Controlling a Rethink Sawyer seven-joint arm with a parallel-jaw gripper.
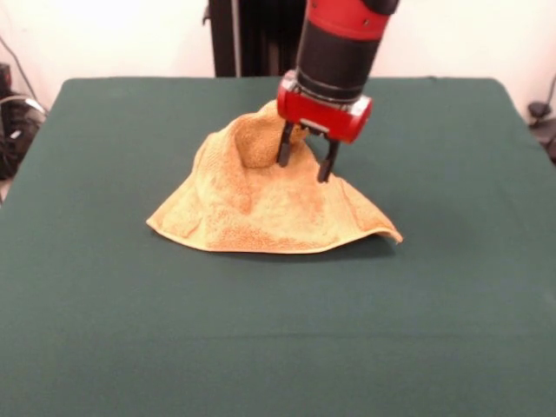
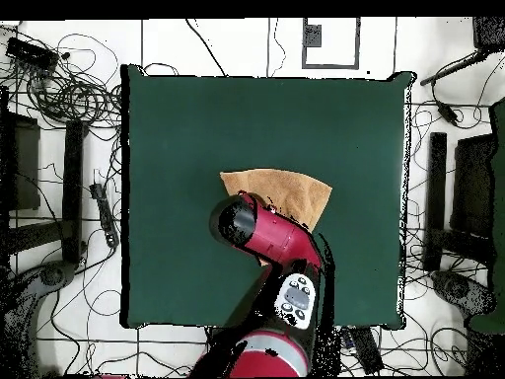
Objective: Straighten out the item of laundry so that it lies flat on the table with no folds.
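Observation:
The orange-tan towel (image 1: 261, 204) lies crumpled at the middle of the green table (image 1: 122, 313). Its front part spreads into a rough triangle, and its back part is bunched up into a raised fold. My gripper (image 1: 305, 156) stands over that raised back part, pointing down, with its two black fingers apart and their tips down at the cloth. My right finger is beside the tall fold. In the overhead view the towel (image 2: 286, 192) shows as a triangle on the table (image 2: 178, 128), and the arm (image 2: 266, 237) covers its near part and hides the gripper.
Cables and stands (image 2: 69, 99) lie on the floor around the table. The black pedestal (image 1: 252, 35) stands behind the table's far edge. Green cloth shows on all sides of the towel.

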